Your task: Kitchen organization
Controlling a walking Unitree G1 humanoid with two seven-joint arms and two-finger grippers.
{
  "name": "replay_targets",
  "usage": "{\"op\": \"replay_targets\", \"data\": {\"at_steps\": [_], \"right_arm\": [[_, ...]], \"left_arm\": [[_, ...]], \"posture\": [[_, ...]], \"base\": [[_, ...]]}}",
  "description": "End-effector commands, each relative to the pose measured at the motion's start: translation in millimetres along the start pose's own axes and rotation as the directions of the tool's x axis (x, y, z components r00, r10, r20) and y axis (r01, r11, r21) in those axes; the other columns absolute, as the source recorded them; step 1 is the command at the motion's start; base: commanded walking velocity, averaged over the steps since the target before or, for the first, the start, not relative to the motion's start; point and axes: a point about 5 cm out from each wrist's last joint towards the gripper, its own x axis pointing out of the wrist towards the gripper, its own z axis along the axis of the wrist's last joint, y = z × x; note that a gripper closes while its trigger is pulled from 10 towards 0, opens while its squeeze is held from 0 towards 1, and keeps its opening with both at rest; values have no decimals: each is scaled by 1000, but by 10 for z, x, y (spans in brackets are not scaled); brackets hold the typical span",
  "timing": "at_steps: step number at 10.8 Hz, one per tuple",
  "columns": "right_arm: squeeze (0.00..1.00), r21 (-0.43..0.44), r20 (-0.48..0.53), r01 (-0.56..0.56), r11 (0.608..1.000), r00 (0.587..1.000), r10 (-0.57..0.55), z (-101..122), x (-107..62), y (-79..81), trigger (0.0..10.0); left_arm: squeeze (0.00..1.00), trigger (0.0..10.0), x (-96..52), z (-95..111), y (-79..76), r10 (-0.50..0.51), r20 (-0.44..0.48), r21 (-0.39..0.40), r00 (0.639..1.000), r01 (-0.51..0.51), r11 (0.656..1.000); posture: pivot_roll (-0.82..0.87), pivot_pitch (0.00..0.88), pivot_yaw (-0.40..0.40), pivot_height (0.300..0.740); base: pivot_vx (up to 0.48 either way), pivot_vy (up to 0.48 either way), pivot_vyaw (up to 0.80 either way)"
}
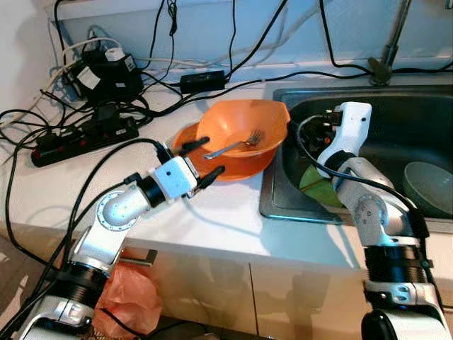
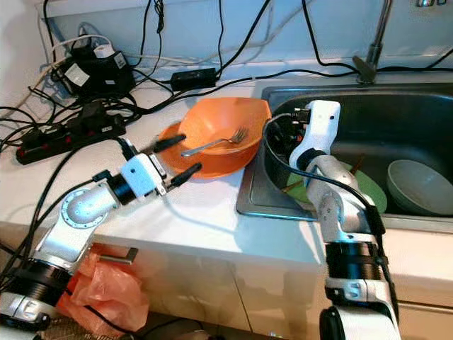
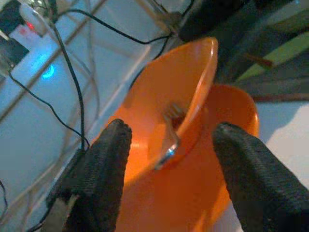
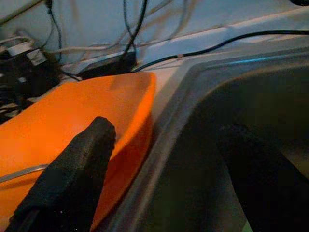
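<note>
An orange bowl (image 1: 244, 134) sits tilted on an orange plate (image 1: 185, 136) on the white counter, just left of the sink (image 1: 283, 207). A metal fork (image 1: 237, 145) lies inside the bowl. My left gripper (image 1: 212, 156) is open at the plate's near left edge, its fingers (image 3: 104, 169) spread on either side of the bowl and fork (image 3: 171, 130). My right gripper (image 2: 283, 138) is open just above the sink by its left wall. In the right wrist view one of its fingers (image 4: 77, 169) lies in front of the bowl's side (image 4: 72, 121).
A green plate (image 1: 315, 188) and a pale bowl (image 1: 428, 184) lie in the sink, with the tap (image 1: 386, 64) behind. A power strip (image 1: 78, 138), adapters and many black cables crowd the counter's back left. An orange bag (image 1: 127, 297) hangs below the counter edge.
</note>
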Motion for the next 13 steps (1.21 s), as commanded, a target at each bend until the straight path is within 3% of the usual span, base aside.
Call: {"op": "replay_targets", "data": {"at_steps": [1,2,3,6,7,8,9,13], "right_arm": [[0,0,-3,-53,999,999,53,25,-15,76,10000],[0,-1,-7,-76,997,997,76,37,-43,84,10000],[0,12,-14,-152,988,988,152,58,-99,137,10000],[0,-40,-59,-300,953,953,297,104,-321,142,10000],[0,-55,-78,-356,933,933,351,123,-397,146,10000],[0,-81,-109,-415,906,907,406,142,-484,143,10000],[0,-97,-123,-449,888,891,437,168,-537,141,10000],[0,-104,-138,-492,865,868,477,155,-589,205,10000]], "left_arm": [[0,0,11,9,61,-7,0,26,1000,7,1000],[0,4980,7,-8,74,-9,-12,39,1000,10,999],[0,5961,-4,-30,84,-11,-18,44,1000,12,999],[0,6706,-14,-50,100,-12,-22,53,1000,13,999],[0,5804,-10,-53,105,-13,-21,54,1000,14,998],[0,2118,-2,-53,110,-16,-17,51,1000,17,999],[0,0,4,-52,117,-17,-14,48,1000,18,999],[0,0,16,-41,114,-28,-1,51,1000,28,998]], "posture": [[101,33,177,740],[100,34,177,740],[101,33,178,740],[96,32,180,740],[94,29,183,740],[92,28,182,740],[91,27,183,740],[91,24,189,740]], "base": [[0,0,0],[0,0,0],[0,0,0],[0,0,0],[0,0,0],[0,0,0],[0,0,0],[0,0,0]]}}
